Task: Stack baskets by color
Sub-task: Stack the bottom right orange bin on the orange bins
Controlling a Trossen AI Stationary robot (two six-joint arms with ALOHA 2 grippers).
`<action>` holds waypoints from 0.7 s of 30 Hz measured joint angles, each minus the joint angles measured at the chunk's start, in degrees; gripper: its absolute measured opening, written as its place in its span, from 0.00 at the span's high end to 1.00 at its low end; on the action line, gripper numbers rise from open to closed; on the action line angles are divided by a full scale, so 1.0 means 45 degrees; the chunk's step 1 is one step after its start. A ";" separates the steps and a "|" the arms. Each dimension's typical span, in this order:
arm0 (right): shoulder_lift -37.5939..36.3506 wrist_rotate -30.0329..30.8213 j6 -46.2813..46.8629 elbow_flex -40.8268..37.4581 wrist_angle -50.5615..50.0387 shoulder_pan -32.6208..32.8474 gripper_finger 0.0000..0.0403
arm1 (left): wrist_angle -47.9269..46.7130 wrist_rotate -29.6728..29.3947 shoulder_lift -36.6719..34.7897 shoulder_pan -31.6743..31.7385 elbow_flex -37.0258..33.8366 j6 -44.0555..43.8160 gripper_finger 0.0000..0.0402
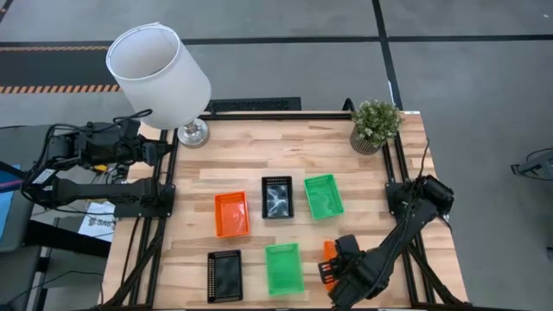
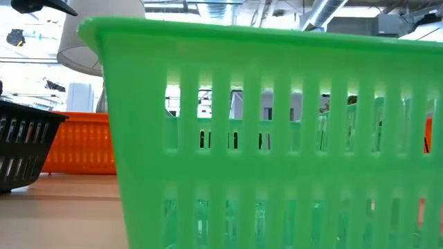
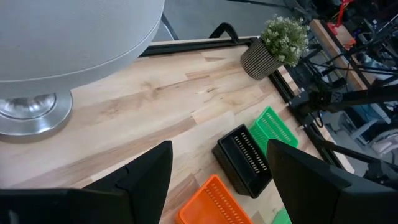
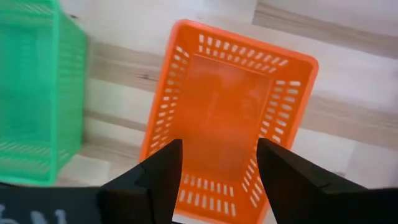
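Six baskets show on the table in the high view. At the back stand an orange one [image 1: 232,213], a black one [image 1: 277,197] and a green one [image 1: 323,195]. Nearer are a black one [image 1: 225,275], a green one [image 1: 284,268] and an orange one [image 1: 328,250]. My right gripper [image 4: 217,180] hangs open above this near orange basket [image 4: 230,106], pointing down, and partly hides it from above. My left gripper [image 3: 217,186] stands open and raised off the table's far left corner, holding nothing.
A white-shaded lamp [image 1: 160,73] stands at the table's far left corner on a metal foot [image 3: 28,112]. A potted plant [image 1: 376,125] stands at the far right corner. The near green basket [image 2: 277,138] fills the low view, with the black [image 2: 24,149] and orange [image 2: 79,142] ones behind it.
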 joint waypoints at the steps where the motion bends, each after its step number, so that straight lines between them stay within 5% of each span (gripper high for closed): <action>1: 0.0000 -0.0041 0.0054 -0.0141 0.0103 0.0001 0.44 | 0.0004 -0.0004 0.0000 -0.0001 0.0000 -0.0004 0.37; 21: 0.0507 -0.0009 -0.1118 -0.0437 0.1807 -0.1195 0.44 | 0.0000 -0.0146 -0.0005 -0.0001 0.0000 -0.0014 0.37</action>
